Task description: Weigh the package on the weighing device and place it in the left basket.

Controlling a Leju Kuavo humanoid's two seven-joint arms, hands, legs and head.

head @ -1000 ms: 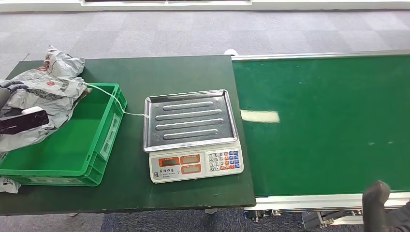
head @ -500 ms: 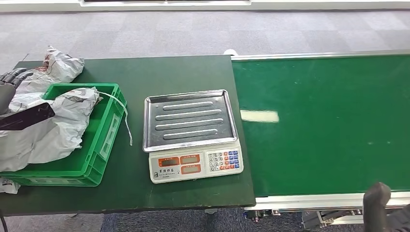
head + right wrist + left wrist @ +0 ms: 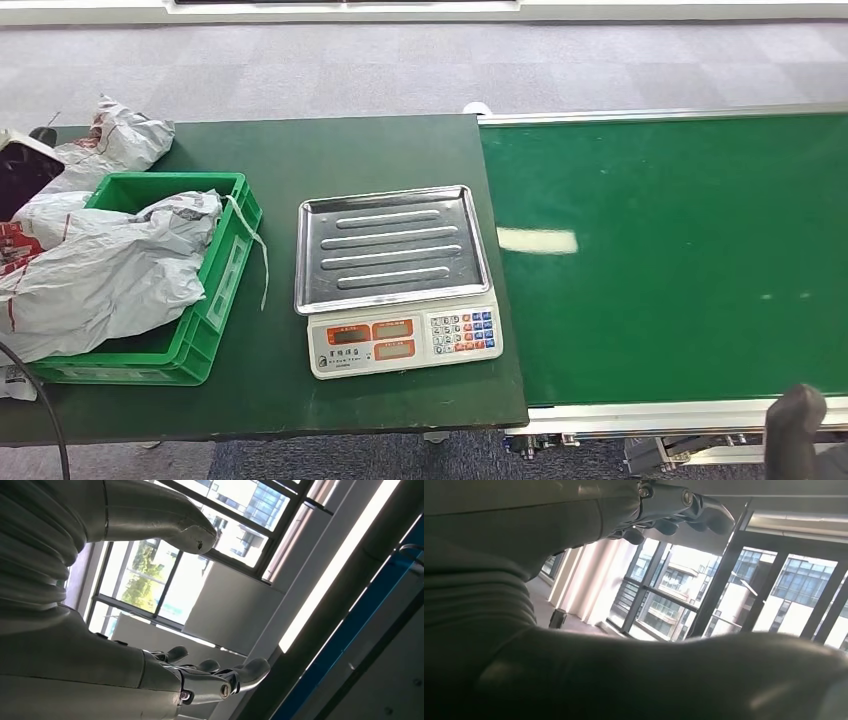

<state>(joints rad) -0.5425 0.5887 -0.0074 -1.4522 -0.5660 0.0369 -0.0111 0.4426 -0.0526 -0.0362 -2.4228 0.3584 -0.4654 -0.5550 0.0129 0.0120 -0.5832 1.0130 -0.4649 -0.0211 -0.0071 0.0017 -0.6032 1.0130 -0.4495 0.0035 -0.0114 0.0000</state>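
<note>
Our left hand (image 3: 674, 510) hangs with its fingers apart, gripping nothing; our right hand (image 3: 200, 675) is likewise spread and bare, windows behind both. From the head view we see the grey package (image 3: 105, 270) lying crumpled in the green basket (image 3: 215, 290), spilling over its left rim. Just beside the basket stands the scale (image 3: 395, 275), its steel tray bare, on the dark green table (image 3: 330, 150). The conveyor belt (image 3: 680, 250) adjoins it; grey carpet (image 3: 400, 70) lies beyond.
</note>
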